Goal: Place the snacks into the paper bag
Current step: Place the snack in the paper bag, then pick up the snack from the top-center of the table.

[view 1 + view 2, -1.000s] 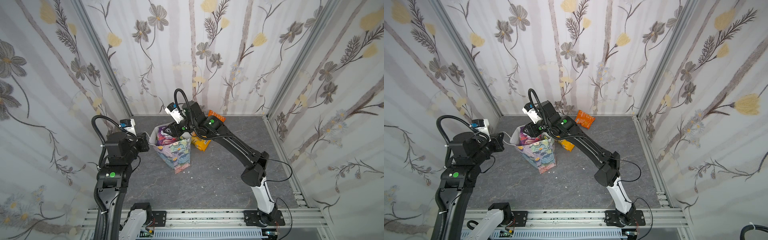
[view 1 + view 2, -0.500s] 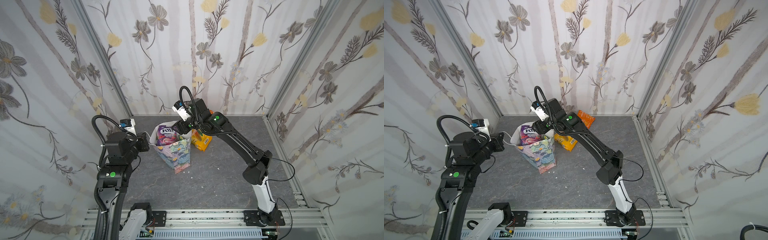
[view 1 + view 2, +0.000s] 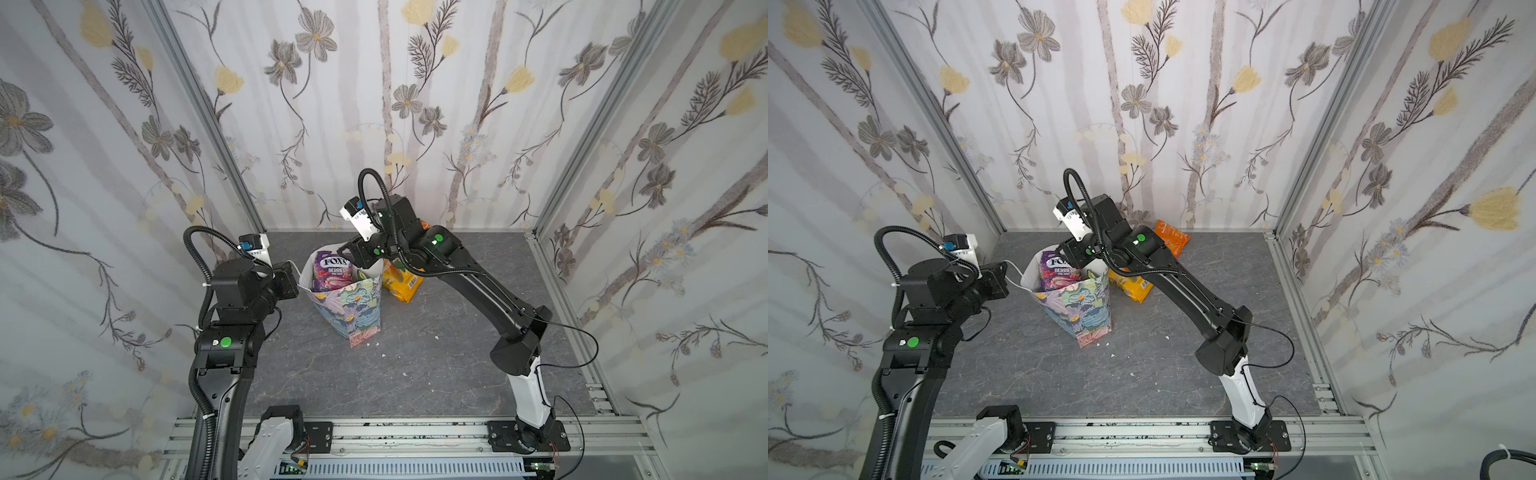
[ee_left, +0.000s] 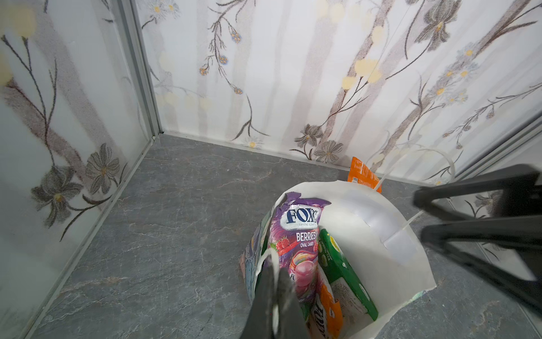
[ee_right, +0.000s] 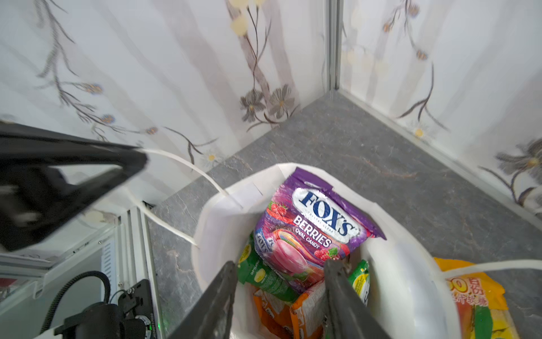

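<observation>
The flowered paper bag (image 3: pixel 353 307) (image 3: pixel 1077 309) stands mid-floor with its mouth open. A purple FOX'S snack (image 3: pixel 334 272) (image 4: pixel 296 243) (image 5: pixel 316 223) sticks up on top of green (image 5: pixel 264 276) and orange (image 5: pixel 293 311) snacks inside it. My left gripper (image 3: pixel 295 277) (image 4: pixel 274 261) is shut on the bag's white cord handle (image 5: pixel 181 164) and holds that side up. Over the bag's far rim, my right gripper (image 3: pixel 347 249) (image 5: pixel 278 267) is open, its jaws apart above the snacks and gripping nothing. A yellow snack (image 3: pixel 401 282) (image 5: pixel 481 305) lies on the floor beside the bag. An orange snack (image 3: pixel 1171 239) (image 4: pixel 362 174) lies by the back wall.
Flower-papered walls close in three sides of the grey floor (image 3: pixel 415 365). The bag's other cord handle (image 5: pixel 498 265) hangs over the yellow snack. A few small white scraps (image 3: pixel 384 355) lie in front of the bag. An aluminium rail (image 3: pixel 415 432) runs along the front edge.
My right gripper has risen out of the bag's mouth toward the back wall, uncovering the purple packet. The left arm and the bag have stayed put.
</observation>
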Controlling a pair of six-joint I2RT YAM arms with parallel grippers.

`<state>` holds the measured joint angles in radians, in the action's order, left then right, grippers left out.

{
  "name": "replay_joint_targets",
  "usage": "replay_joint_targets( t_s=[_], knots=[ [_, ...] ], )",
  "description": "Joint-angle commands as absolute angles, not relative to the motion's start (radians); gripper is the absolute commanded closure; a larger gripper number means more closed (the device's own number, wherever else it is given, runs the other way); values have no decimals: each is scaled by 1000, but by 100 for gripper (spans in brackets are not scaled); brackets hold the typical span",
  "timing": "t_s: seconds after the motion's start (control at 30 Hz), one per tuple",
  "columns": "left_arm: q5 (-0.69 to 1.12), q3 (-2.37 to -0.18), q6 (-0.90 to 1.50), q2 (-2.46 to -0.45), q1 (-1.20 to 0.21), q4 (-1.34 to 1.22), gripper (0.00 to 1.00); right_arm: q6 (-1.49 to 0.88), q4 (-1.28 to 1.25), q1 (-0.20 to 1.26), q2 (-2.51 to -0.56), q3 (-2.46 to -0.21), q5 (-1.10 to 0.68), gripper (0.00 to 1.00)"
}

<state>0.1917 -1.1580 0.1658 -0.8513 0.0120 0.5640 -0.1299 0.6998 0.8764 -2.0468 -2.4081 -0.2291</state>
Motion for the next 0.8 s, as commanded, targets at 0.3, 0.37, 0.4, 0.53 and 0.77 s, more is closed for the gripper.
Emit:
replay_joint_targets(
  t_s=[0.3, 0.37, 0.4, 0.53, 0.77],
  knots=[
    [229, -1183, 177, -848, 14, 540, 100, -321, 353, 758, -1585, -1762, -51, 44],
    [226, -1187, 171, -846, 14, 548, 100, -396, 220, 710, -1455, -1560, -39, 41],
    [226, -1191, 169, -848, 14, 551, 100, -426, 185, 682, -1403, -1476, -24, 39],
    [235, -1200, 169, -858, 14, 557, 100, -489, 168, 589, -1284, -1263, 1, 36],
    [246, -1206, 173, -883, 14, 555, 100, -543, 142, 501, -1231, -1065, -29, 33]
  ],
)
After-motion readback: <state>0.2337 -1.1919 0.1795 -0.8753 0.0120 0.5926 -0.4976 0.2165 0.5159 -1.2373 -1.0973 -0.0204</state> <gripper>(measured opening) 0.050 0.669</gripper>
